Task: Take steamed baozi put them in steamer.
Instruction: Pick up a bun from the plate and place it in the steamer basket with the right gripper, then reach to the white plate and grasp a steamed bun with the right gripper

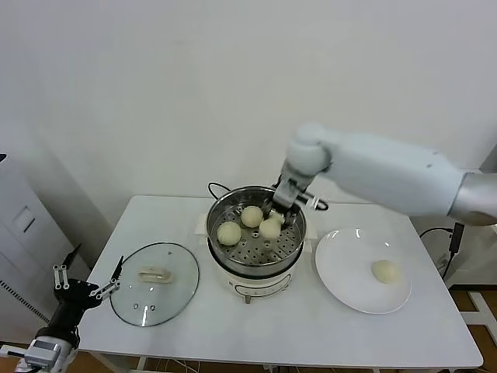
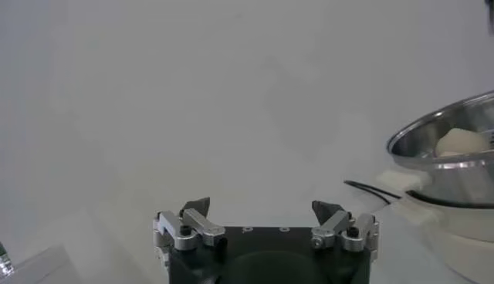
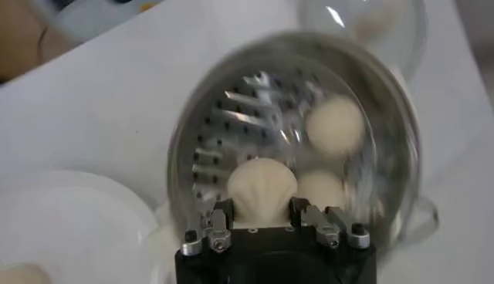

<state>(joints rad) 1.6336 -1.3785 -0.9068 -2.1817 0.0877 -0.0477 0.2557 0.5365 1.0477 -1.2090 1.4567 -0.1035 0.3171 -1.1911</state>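
The steel steamer (image 1: 256, 250) sits on its white cooker base at the table's middle. Three cream-white baozi are in it: one (image 1: 229, 232) at the left, one (image 1: 251, 216) at the back, and one (image 1: 269, 228) between my right gripper's fingers. My right gripper (image 1: 276, 215) reaches down into the basket. In the right wrist view it (image 3: 261, 210) is shut on that baozi (image 3: 261, 187), with the two others (image 3: 334, 126) (image 3: 320, 189) beside it. A fourth baozi (image 1: 385, 270) lies on the white plate (image 1: 342, 280). My left gripper (image 1: 85, 286) is parked open at the lower left.
The glass lid (image 1: 154, 283) with its white handle lies flat left of the steamer. A black cord (image 1: 216, 188) runs behind the cooker. The left wrist view shows the open left gripper (image 2: 262, 210) and the steamer rim (image 2: 455, 158) far off.
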